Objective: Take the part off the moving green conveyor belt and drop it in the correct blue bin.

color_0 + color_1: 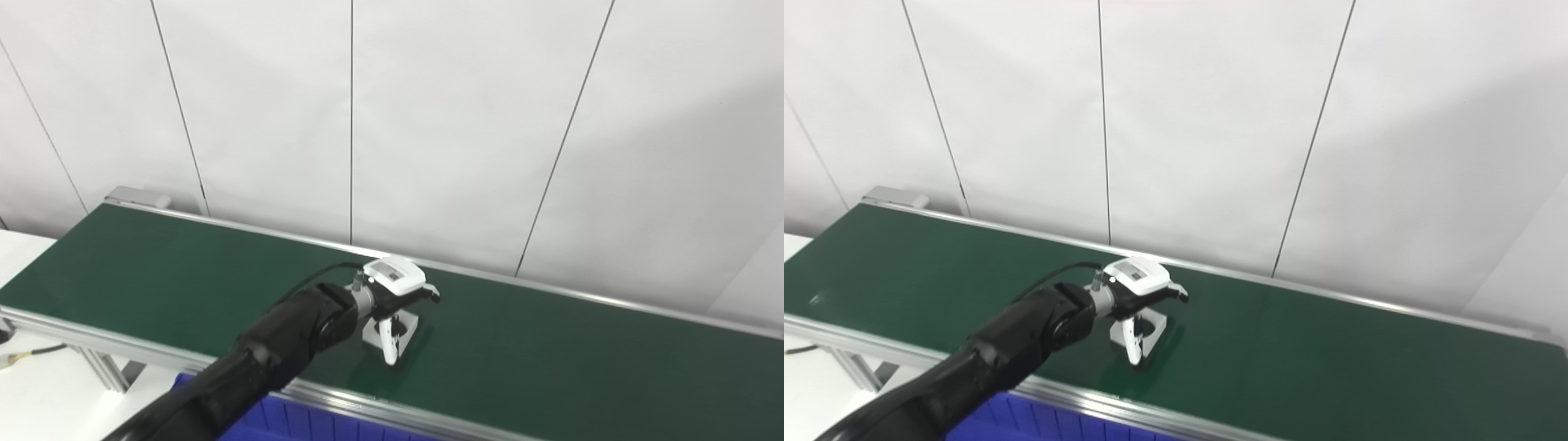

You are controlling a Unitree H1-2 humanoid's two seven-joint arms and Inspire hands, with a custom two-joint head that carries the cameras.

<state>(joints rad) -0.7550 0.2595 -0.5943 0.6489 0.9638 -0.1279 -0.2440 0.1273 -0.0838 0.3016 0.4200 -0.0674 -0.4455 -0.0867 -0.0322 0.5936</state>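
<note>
Your left hand (pixel 395 294), white-backed with dark fingers, hovered spread over the small white square-framed part (pixel 392 334) on the dark green conveyor belt (pixel 551 361), thumb beside it but not clamped, so belt motion could have carried it clear before you closed.

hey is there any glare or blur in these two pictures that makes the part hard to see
Left eye view: a bright glare streak on the conveyor's silver far rail behind the left hand; the small white square part stays sharp. Right eye view: soft shadow on the dark green belt beside the part, no motion blur.
</note>
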